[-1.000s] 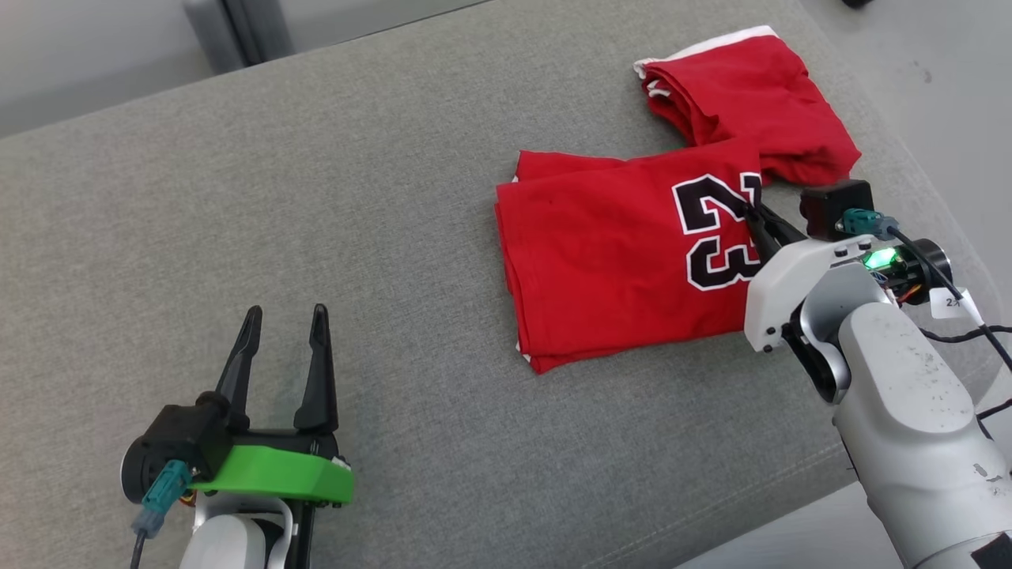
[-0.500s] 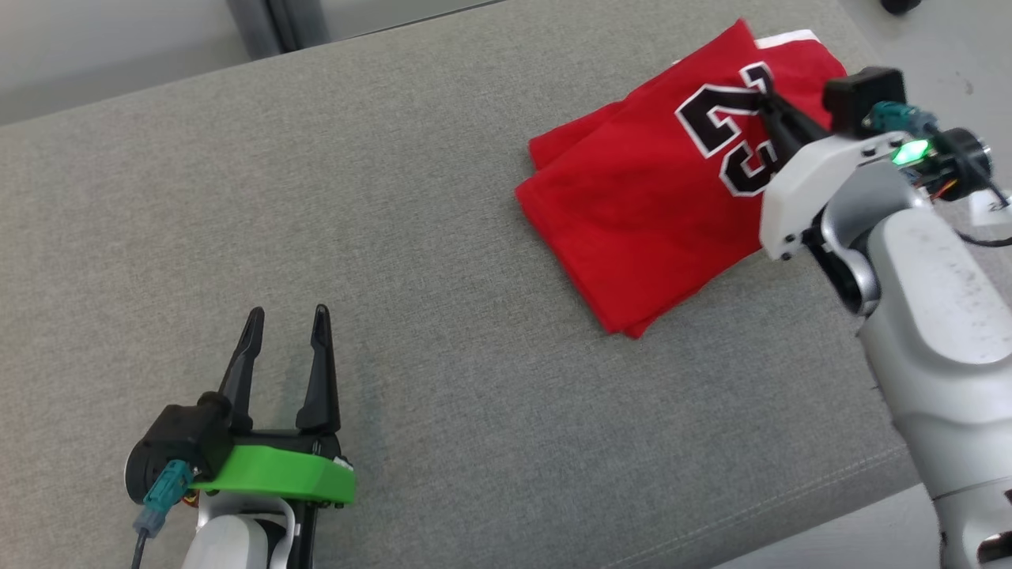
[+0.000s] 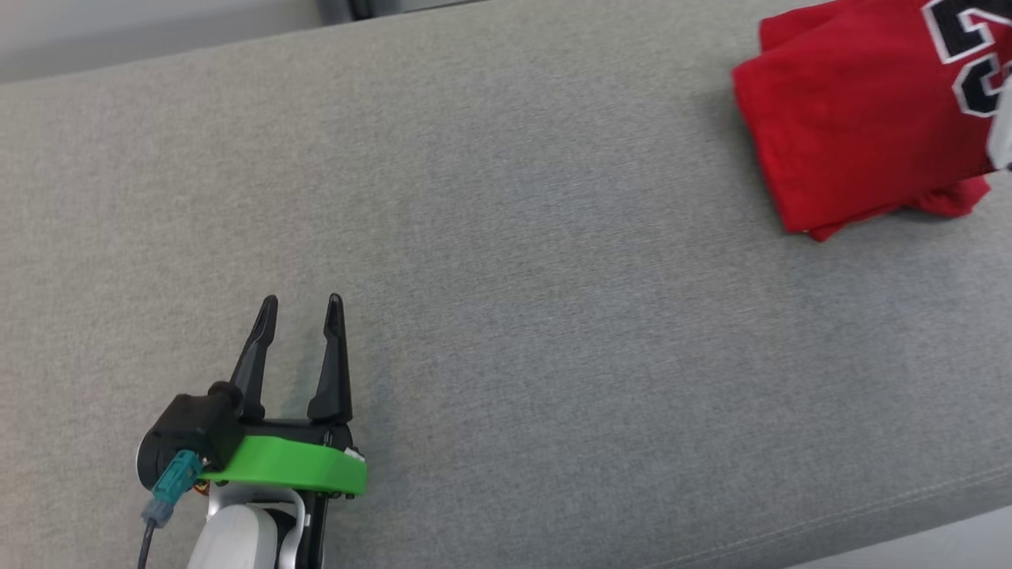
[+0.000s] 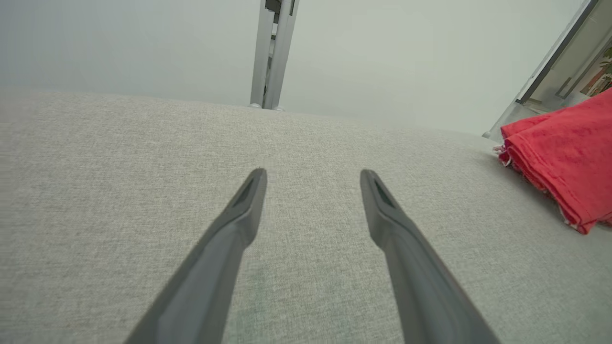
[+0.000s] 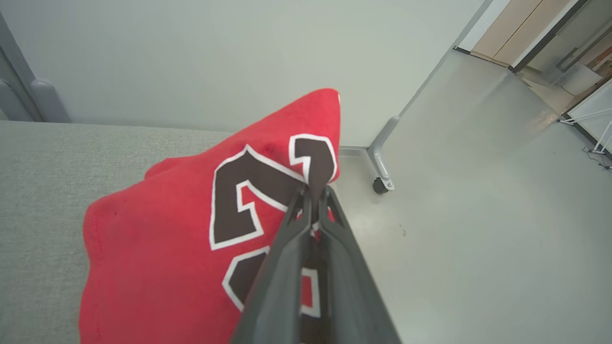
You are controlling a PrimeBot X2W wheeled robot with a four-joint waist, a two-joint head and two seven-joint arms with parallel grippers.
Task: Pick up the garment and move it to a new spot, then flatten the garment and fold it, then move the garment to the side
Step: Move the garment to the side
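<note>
Garment [image 3: 854, 118]: folded, far right of bench [image 3: 506, 237].
Right gripper [image 5: 313, 191]: jaws clenched on its numbered corner.
Left gripper [image 3: 300, 304]: jaws released, well apart.

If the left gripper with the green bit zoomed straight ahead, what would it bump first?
Nothing close. The left gripper points across bare grey cushion, well left of the red jersey. It might skim the fabric or reach the metal post beyond the far edge; depth is hard to judge.

Left pincer [image 3: 303, 299]: long black tapered fingers [image 3: 332, 356]
Mount: bright green plastic bracket [image 3: 292, 468]
Plug: teal connector [image 3: 175, 474], dark cable [image 3: 147, 545]
Forearm: white shell [image 3: 237, 544]
</note>
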